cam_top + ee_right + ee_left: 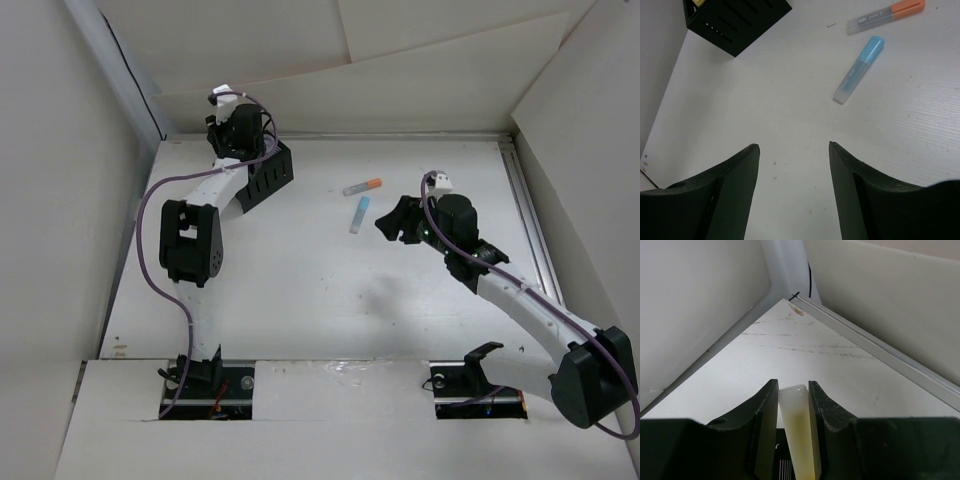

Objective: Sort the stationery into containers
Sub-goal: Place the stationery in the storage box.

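Arms stand in different poses in the top view. The left arm goes from its base at the lower left up the frame, bends at a black elbow joint, and ends with its wrist at the upper left, over the far end of the black organiser. The right arm runs from the lower right, folds at an elbow near the right edge, and stretches towards the middle of the white table. In the left wrist view the left gripper is pinched on a pale yellow stick, which stands lengthwise between the fingers with its rounded tip just past them. Whether that stick is above or beside a compartment I cannot tell. The right gripper hangs with its fingers spread apart, nothing between them, and no contact with the table is visible. In its wrist view a light blue stick lies ahead at the upper right, well apart from the fingertips. A grey stick with an orange tip lies just beyond the blue one, not touching it. The organiser sits at the upper left corner of that view.
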